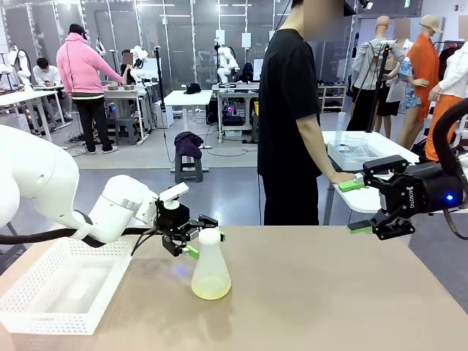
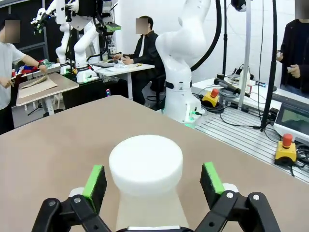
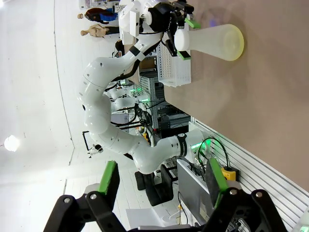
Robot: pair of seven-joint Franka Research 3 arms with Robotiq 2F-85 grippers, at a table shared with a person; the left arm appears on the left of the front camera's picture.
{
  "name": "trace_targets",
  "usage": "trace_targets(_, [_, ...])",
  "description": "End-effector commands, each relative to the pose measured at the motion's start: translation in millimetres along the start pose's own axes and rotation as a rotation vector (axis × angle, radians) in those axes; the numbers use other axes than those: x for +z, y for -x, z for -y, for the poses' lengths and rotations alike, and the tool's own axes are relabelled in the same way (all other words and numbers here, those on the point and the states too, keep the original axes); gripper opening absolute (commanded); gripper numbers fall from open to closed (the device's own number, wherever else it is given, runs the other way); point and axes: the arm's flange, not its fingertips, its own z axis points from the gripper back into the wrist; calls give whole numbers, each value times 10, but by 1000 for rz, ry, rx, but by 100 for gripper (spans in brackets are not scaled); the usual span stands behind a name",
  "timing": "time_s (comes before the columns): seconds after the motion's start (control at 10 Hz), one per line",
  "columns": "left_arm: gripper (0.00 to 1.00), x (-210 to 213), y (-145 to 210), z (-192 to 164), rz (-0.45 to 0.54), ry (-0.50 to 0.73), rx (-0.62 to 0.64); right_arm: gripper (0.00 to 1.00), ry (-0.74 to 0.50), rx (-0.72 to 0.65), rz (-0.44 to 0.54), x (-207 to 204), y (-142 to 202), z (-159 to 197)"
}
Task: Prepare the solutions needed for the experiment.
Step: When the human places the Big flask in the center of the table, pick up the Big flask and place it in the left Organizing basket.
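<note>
Bracketing the white cap (image 2: pixel 146 164) of the frosted translucent plastic conical flask (image 1: pixel 210 267), my left gripper (image 2: pixel 152 178) is standing wide apart. Pale yellow cloudy solution (image 1: pixel 210 291) is lying in its base on the beige table (image 1: pixel 329 292); my right gripper (image 1: pixel 356 207) is hovering spread.

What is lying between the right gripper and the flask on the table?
Nothing. In the front view the table is bare from the flask across to the right gripper.

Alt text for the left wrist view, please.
The open left gripper straddles the white top of the flask, a green pad on each side with gaps showing. Beyond stand the tan table and a white arm's base.
</note>
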Motion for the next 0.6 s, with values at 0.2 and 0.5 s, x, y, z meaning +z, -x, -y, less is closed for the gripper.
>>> trace_targets(0.2, [100,-82,-46,-33,92,41,31,90,-18,10,4,-14,-13,-11])
trace_targets(0.5, [73,-69,-7,-13,85,54,49,90,-18,10,4,-14,-13,-11])
